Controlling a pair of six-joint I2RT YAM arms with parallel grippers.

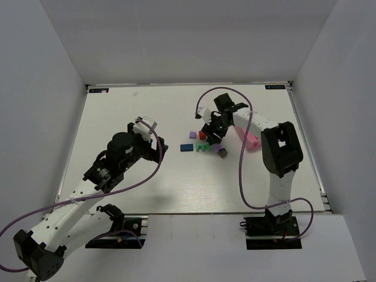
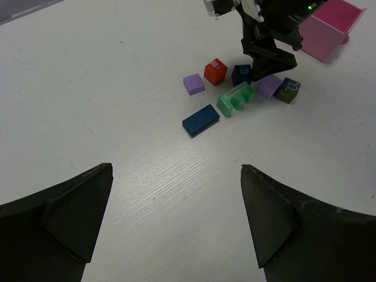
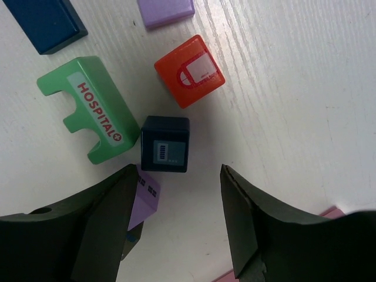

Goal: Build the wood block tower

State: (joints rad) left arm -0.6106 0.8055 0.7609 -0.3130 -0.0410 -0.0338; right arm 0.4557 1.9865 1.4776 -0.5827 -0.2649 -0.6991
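The wood blocks lie loose in a cluster on the white table, none stacked. In the right wrist view a dark navy cube (image 3: 165, 144) sits just ahead of my right gripper (image 3: 178, 170), which is open with mostly bare table between its fingers. A red block (image 3: 189, 70), a green "HOSPITAL" arch (image 3: 91, 108), a flat blue block (image 3: 44, 23) and a purple block (image 3: 165, 10) lie beyond. Another purple block (image 3: 144, 197) shows at the left finger's inner edge. From above, the right gripper (image 1: 211, 134) hangs over the cluster. My left gripper (image 2: 176, 167) is open and empty, well short of the blocks.
A pink tray (image 1: 251, 140) lies tipped just right of the cluster, beside the right arm. A dark grey block (image 2: 288, 90) sits at the cluster's right end. White walls enclose the table on three sides.
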